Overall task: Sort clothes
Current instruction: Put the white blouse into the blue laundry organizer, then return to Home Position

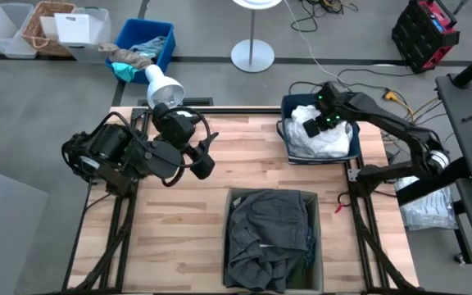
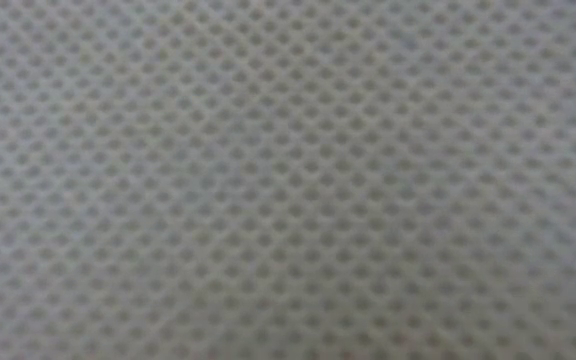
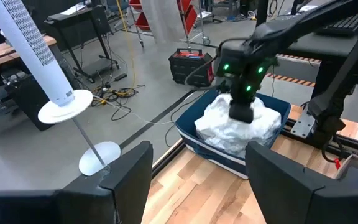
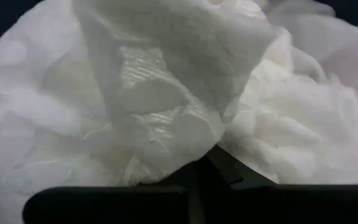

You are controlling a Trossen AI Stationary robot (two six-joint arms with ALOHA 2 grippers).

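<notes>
crumpled white clothes (image 4: 166,106) press against the right claw (image 4: 194,180), its opening hidden; the left claw (image 3: 197,180) gapes empty above the table (image 1: 244,168).

i see bare wooden table (image 1: 244,164) between the left gripper (image 1: 206,163) and the blue bin (image 1: 288,152), open to pass. the right gripper (image 1: 314,127) sits down in that bin's white clothes (image 1: 328,141). the charcoal garment (image 1: 269,233) fills the near bin (image 1: 319,246).
</notes>
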